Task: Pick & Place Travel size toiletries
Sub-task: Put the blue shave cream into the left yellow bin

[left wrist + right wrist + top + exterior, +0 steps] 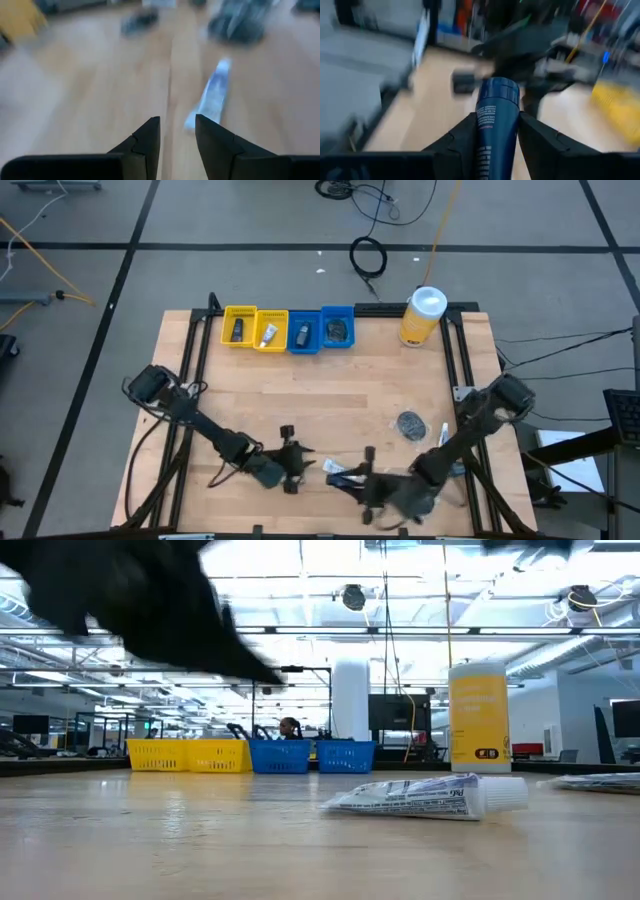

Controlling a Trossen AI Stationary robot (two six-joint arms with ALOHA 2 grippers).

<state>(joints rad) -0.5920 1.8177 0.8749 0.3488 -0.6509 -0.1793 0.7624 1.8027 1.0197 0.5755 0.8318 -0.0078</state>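
High view, arms: I have both arms low at the near edge of the table (330, 385); the left gripper (290, 462) sits left of centre, the right gripper (368, 480) just beside it toward the middle.
High view, goods: a white tube (345, 471) lies between the two grippers; a dark round packet (411, 423) rests farther right, near the right arm. Four small bins stand in a row at the far edge, two yellow bins (254, 328) and two blue bins (321, 330), each already holding something small. A yellow canister (422, 316) stands to their right.
Low view: a white printed tube (425, 797) lies flat on the wood with its cap toward the canister side. A dark blurred arm crosses overhead; I cannot tell which one.
Left wrist view: my left fingers (150, 137) stand narrowly apart with nothing between them, above bare wood, the pale tube (210, 97) lying just ahead.
Right wrist view: my right gripper (496, 135) is clamped on a dark blue bottle (492, 125), cap pointing forward.
Step in hand: I judge the pick of the bottle is made and the carry begins.
Next move: it calls for lifting clear of the left arm, moving to the near right of the table and releasing the bottle there.
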